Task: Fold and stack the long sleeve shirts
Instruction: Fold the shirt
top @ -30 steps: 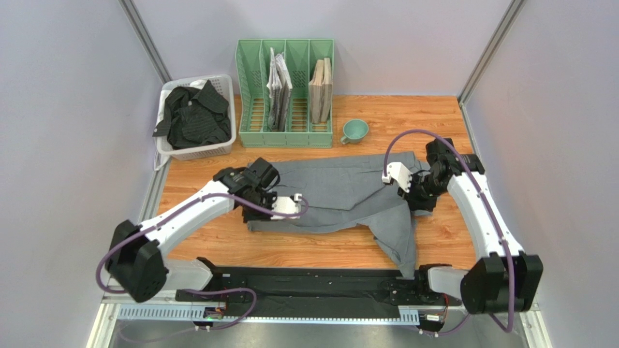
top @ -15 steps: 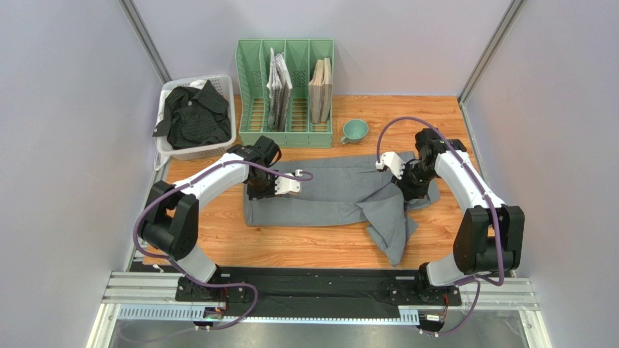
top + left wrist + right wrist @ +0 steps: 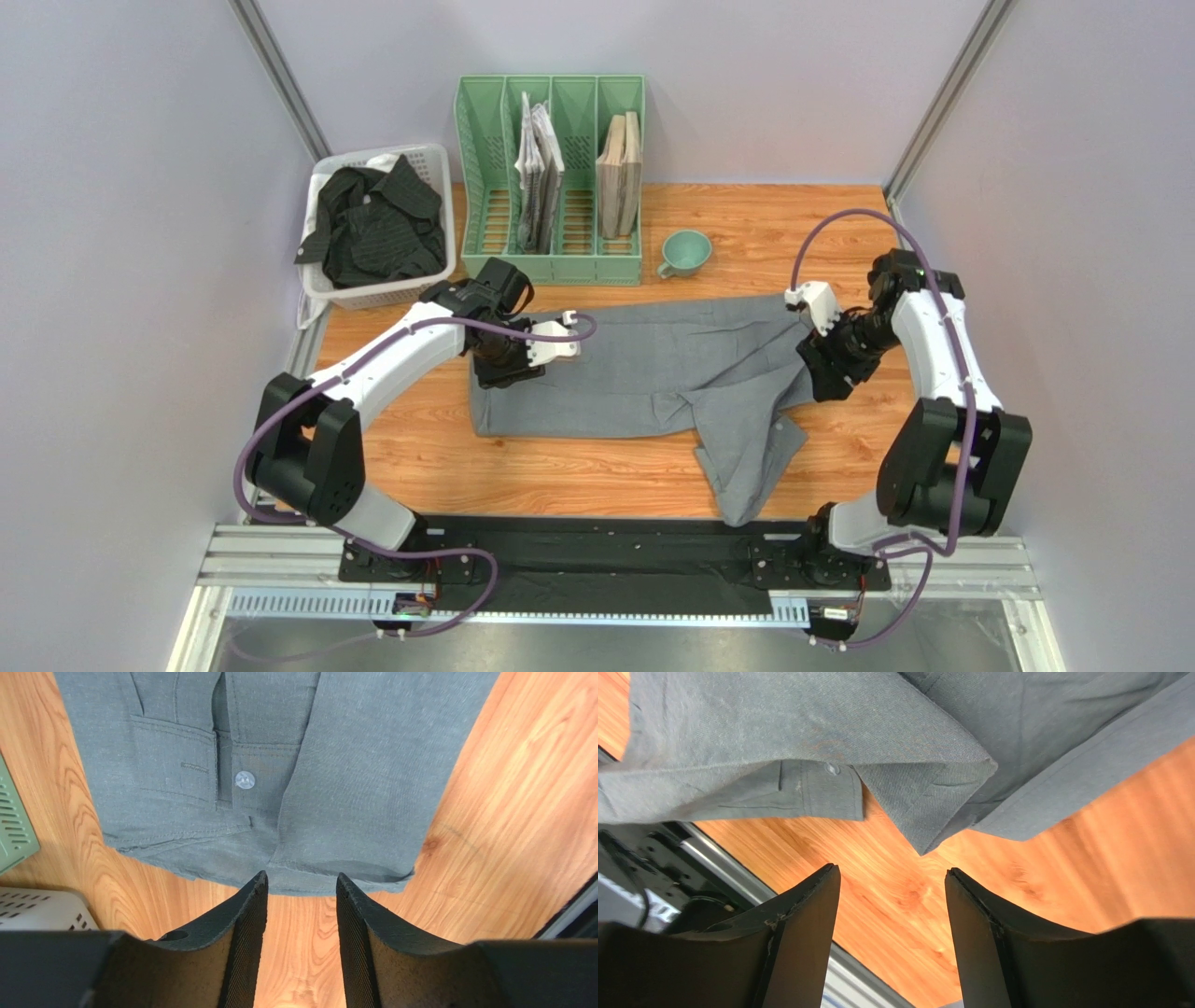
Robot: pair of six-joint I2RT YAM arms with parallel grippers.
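Note:
The grey long sleeve shirt (image 3: pixel 631 371) lies spread across the middle of the wooden table (image 3: pixel 589 476), one sleeve (image 3: pixel 751 448) trailing toward the front. My left gripper (image 3: pixel 494 367) sits at the shirt's left edge, open. In the left wrist view the left gripper (image 3: pixel 300 882) holds nothing, and the shirt's edge (image 3: pixel 210 777) lies just past its fingertips. My right gripper (image 3: pixel 828 378) is at the shirt's right end, open. In the right wrist view the right gripper (image 3: pixel 892 875) is empty, above bare wood, with a folded corner of the shirt (image 3: pixel 927 791) ahead. The black shirt (image 3: pixel 372 224) is bunched in the basket.
A white basket (image 3: pixel 414 291) stands at the back left. The green file rack (image 3: pixel 550 259) with papers and boards is behind the shirt, a teal cup (image 3: pixel 685 254) to its right. Grey walls close in both sides. A black rail (image 3: pixel 603 553) runs along the front.
Both grippers have opened and let go of the grey shirt. The right arm has moved slightly to the right, and the shirt lies much as before.

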